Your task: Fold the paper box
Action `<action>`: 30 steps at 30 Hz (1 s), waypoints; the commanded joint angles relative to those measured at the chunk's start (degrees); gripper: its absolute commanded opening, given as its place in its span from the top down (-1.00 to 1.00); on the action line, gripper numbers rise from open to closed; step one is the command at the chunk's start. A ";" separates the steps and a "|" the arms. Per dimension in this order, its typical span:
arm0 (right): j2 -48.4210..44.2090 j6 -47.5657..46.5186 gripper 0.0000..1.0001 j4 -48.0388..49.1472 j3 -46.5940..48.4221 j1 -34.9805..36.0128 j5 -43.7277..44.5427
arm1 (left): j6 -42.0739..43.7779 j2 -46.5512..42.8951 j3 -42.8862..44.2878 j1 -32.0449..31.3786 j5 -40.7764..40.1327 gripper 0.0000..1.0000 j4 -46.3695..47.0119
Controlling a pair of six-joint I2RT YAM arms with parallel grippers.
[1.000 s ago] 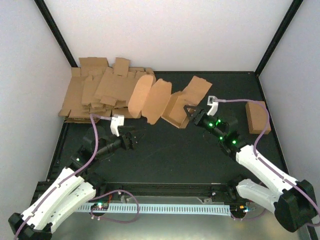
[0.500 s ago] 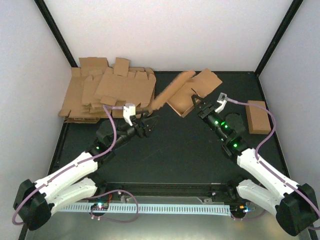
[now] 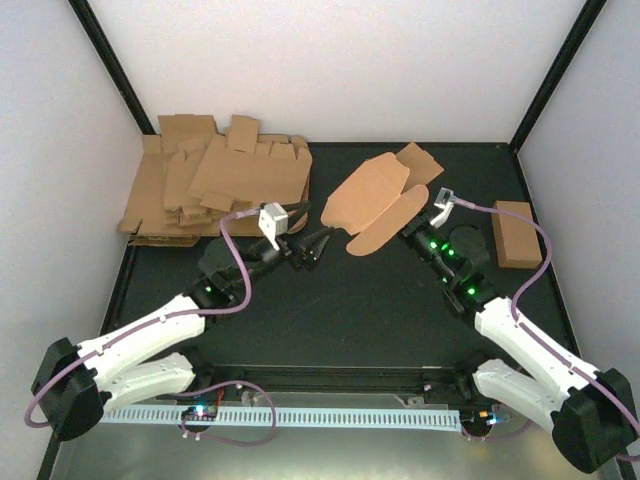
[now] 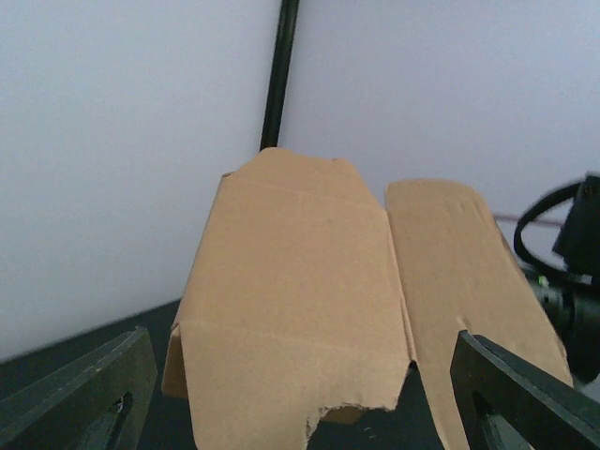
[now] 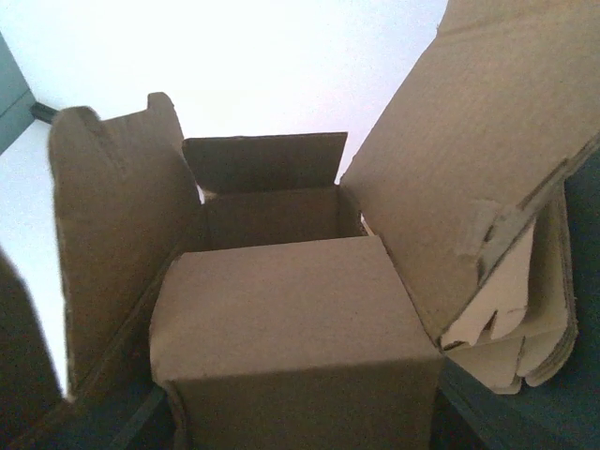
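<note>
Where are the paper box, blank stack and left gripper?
paper box [image 3: 372, 203]: top view, on its broad rounded flap.
blank stack [image 3: 225, 178]: top view, on the top sheet.
left gripper [image 3: 316, 243]: top view, between the fingertips.

The paper box [image 3: 372, 203] is plain brown, like the stack of flat cardboard [image 3: 215, 180]. The table [image 3: 360, 300] is black, the walls [image 3: 330, 70] white.

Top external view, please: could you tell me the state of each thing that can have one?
brown cardboard paper box: partly folded, flaps open, held up.
left gripper: open, empty, facing the box.
right gripper: shut on the box.
heap of flat brown cardboard blanks: unfolded.
smooth brown cardboard brick: closed.
</note>
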 commanded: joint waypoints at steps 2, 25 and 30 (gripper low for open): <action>-1.37 0.39 -0.08 -5.64 2.91 -0.03 0.70 | 20.00 -2.58 -2.15 -4.05 -4.05 -0.81 0.46; -4.39 2.21 -0.11 -9.23 3.12 -0.04 -5.85 | 61.70 4.37 -1.85 -12.46 -24.36 -0.89 5.01; -4.47 2.40 -0.11 -8.74 2.64 -0.04 -6.31 | 63.13 5.59 1.28 -12.46 -23.66 -0.65 3.44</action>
